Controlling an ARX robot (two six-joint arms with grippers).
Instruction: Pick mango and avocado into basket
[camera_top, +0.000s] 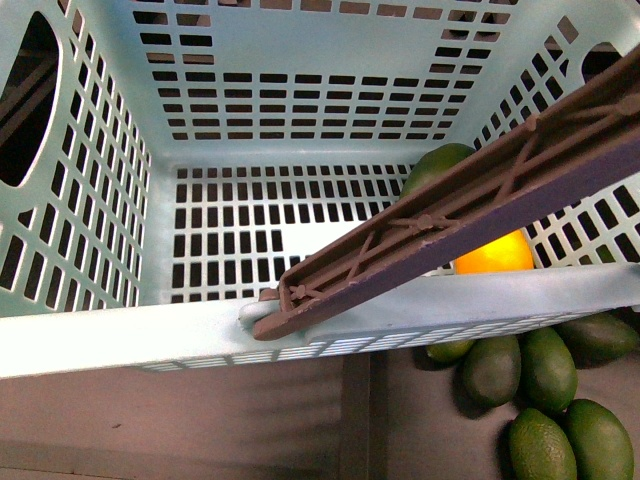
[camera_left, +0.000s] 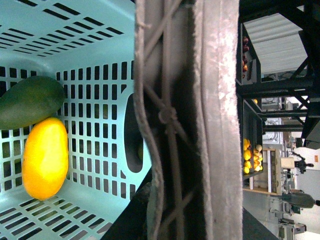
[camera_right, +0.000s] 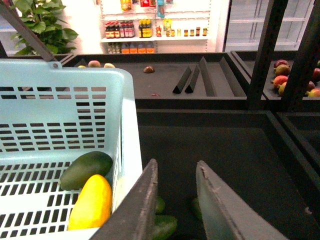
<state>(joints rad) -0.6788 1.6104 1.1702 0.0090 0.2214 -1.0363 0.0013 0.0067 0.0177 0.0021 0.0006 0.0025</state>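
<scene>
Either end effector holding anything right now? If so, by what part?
Right end effector is open and empty, outside the basket. Left is not visible; its camera sits tight against the basket handle, so a hold there cannot be confirmed. Mango and avocado lie in the basket.

Legible text, labels, brands, numbers, signs — none found in any view.

- Basket (camera_top: 300, 90): plain teal plastic, no moulded mark or sticker that can be read.
- Handle (camera_top: 450, 220): brown, unmarked.
- Mango (camera_left: 45, 157) and avocado (camera_left: 30, 100): no fruit stickers visible.
- Bottles on the far shelves (camera_right: 131, 29), right wrist view: coloured labels present — too small and blurred to read.
- Hanging packets above those shelves (camera_right: 150, 4): printing not legible.
- Crate of yellow fruit in the background (camera_left: 257, 162), left wrist view: no readable marking.
</scene>
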